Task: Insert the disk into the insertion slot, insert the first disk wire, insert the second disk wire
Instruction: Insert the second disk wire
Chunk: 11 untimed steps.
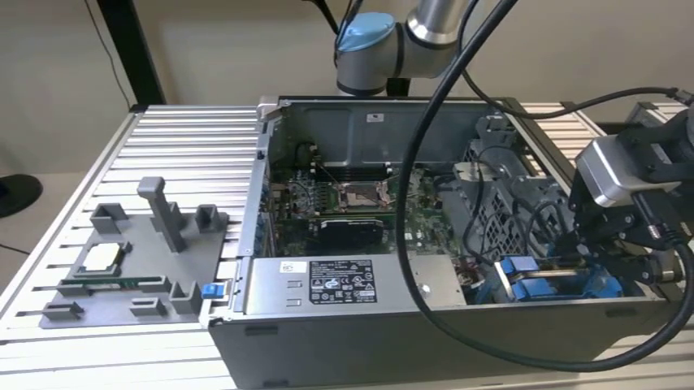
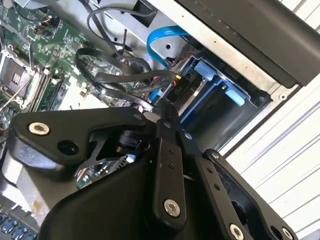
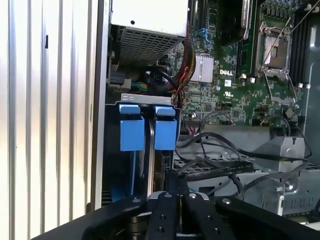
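One black gripper (image 2: pixel 167 116) on the grey arm hangs low over the open grey computer case (image 1: pixel 434 341), at its corner on the exterior view's right; in both wrist views the two black fingers (image 3: pixel 176 182) meet at their tips, pressed together with nothing seen between them. Just past the tips, the silver-grey disk in its bright blue plastic carrier frame (image 3: pixel 150 132) sits seated in the dark grey insertion slot (image 2: pixel 240 107), blue tabs facing outward. Black cables (image 3: pixel 225 162) loop close beside the fingers, and a light blue ribbon cable (image 2: pixel 160 42) curves above the bay. A green motherboard (image 3: pixel 235 90) lies beyond. Ribbed aluminium table (image 1: pixel 174 138) borders the case wall, with a grey plastic fixture (image 1: pixel 130 268) well apart.
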Tool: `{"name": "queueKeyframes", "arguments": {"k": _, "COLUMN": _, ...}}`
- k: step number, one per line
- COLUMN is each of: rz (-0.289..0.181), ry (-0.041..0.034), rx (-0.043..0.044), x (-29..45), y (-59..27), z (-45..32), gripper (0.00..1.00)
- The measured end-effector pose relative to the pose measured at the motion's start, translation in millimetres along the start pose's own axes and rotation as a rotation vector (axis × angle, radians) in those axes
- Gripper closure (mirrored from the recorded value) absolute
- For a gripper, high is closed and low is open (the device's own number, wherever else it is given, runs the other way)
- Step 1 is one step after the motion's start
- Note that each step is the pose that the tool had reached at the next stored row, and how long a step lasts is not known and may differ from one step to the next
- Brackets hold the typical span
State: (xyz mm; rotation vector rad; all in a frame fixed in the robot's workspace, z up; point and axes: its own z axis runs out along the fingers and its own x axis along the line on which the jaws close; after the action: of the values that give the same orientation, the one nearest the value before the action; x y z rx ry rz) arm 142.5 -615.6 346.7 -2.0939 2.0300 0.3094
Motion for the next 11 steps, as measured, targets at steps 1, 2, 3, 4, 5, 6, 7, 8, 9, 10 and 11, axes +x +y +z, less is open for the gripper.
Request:
{"name": "queueKeyframes", "arguments": {"k": 1, "rz": 0.000, "ry": 0.0001, "rx": 0.0000, "x": -0.2, "y": 0.0, "z": -0.6, "gripper": 1.00}}
{"name": "queueKeyframes", "arguments": {"k": 2, "rz": 0.000, "ry": 0.0001, "rx": 0.0000, "x": -0.5, "y": 0.0, "z": -1.7, "gripper": 1.00}}
{"name": "queueKeyframes", "arguments": {"k": 3, "rz": 0.000, "ry": -0.0001, "rx": -0.0001, "x": -0.6, "y": 0.0, "z": -1.9, "gripper": 1.00}}
{"name": "queueKeyframes", "arguments": {"k": 4, "rz": 0.000, "ry": -0.0001, "rx": -0.0002, "x": -0.1, "y": 0.0, "z": -2.1, "gripper": 1.00}}
{"name": "queueKeyframes", "arguments": {"k": 5, "rz": 0.000, "ry": 0.0000, "rx": -0.0004, "x": 1.2, "y": 0.0, "z": -2.5, "gripper": 1.00}}
{"name": "queueKeyframes", "arguments": {"k": 6, "rz": 0.001, "ry": -0.0002, "rx": -0.0004, "x": 3.0, "y": 0.1, "z": -3.0, "gripper": 0.00}}
{"name": "queueKeyframes", "arguments": {"k": 7, "rz": 0.001, "ry": -0.0001, "rx": -0.0004, "x": 4.9, "y": 0.1, "z": -3.6, "gripper": 0.00}}
{"name": "queueKeyframes", "arguments": {"k": 8, "rz": 0.001, "ry": -0.0002, "rx": -0.0004, "x": 6.3, "y": 0.2, "z": -4.1, "gripper": 0.00}}
{"name": "queueKeyframes", "arguments": {"k": 9, "rz": 0.001, "ry": -0.0008, "rx": -0.0004, "x": 7.5, "y": 0.2, "z": -4.4, "gripper": 0.00}}
{"name": "queueKeyframes", "arguments": {"k": 10, "rz": 0.001, "ry": -0.0019, "rx": -0.0003, "x": 8.1, "y": 0.3, "z": -4.6, "gripper": 0.00}}
{"name": "queueKeyframes", "arguments": {"k": 11, "rz": 0.001, "ry": -0.0034, "rx": 0.0005, "x": 8.4, "y": 0.7, "z": -4.6, "gripper": 0.00}}
